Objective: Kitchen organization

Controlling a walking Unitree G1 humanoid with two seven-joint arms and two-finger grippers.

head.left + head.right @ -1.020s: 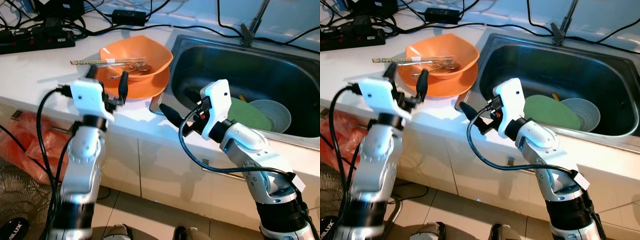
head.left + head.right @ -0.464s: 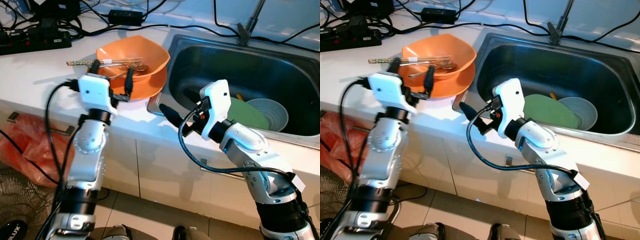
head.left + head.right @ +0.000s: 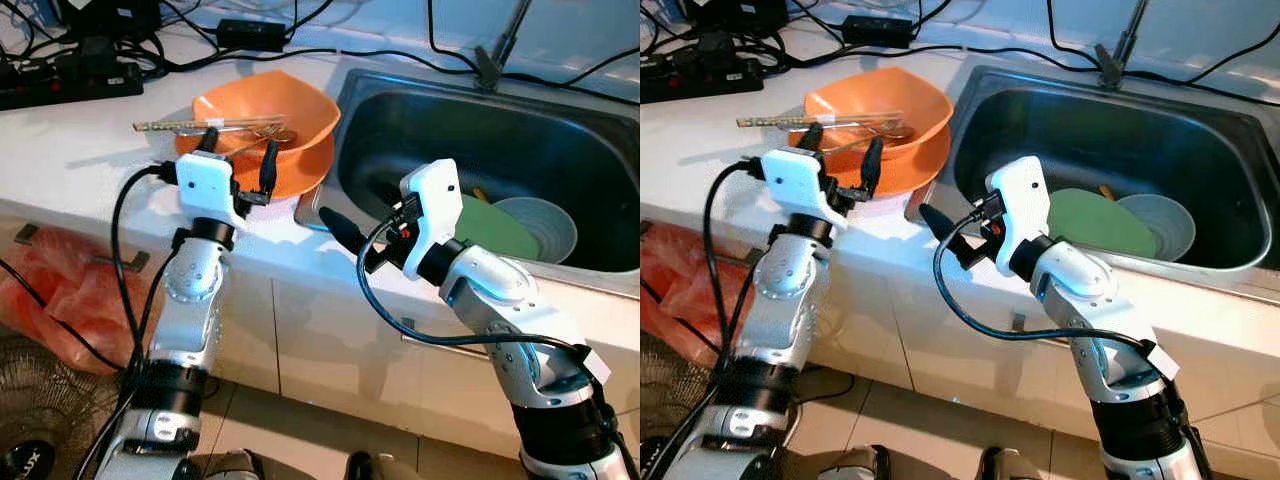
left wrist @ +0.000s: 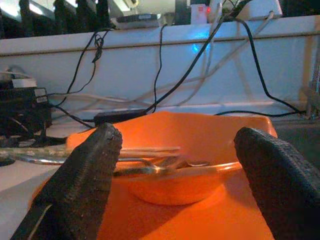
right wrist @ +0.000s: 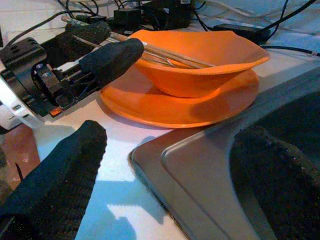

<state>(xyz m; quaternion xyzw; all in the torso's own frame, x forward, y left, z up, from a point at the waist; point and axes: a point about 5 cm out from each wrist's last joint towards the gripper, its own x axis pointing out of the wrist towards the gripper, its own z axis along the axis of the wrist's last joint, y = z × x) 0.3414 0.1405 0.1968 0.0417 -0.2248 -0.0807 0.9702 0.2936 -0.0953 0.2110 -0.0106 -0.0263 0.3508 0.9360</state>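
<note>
Right gripper [image 3: 335,226]: at the front edge of the table, just before the near left corner of the sink; jaws spread, holding nothing.
Left gripper [image 3: 238,158]: at the near rim of the orange plate, pointing toward the bowl; jaws spread wide, holding nothing.
Orange plate [image 3: 300,175]: flat on the table, close beside the sink's left edge.
Orange bowl [image 3: 305,110]: stands on the orange plate.
Chopsticks [image 3: 175,124]: lie across the bowl's rim, their ends jutting out toward the table's left, with metal cutlery [image 3: 262,131] in the bowl.
Sink [image 3: 420,110]: holds a green plate [image 3: 497,234] and a grey bowl [image 3: 550,222] at its right side.
Power strip [image 3: 70,82]: at the table's far left, cables trailing along the back edge.
</note>
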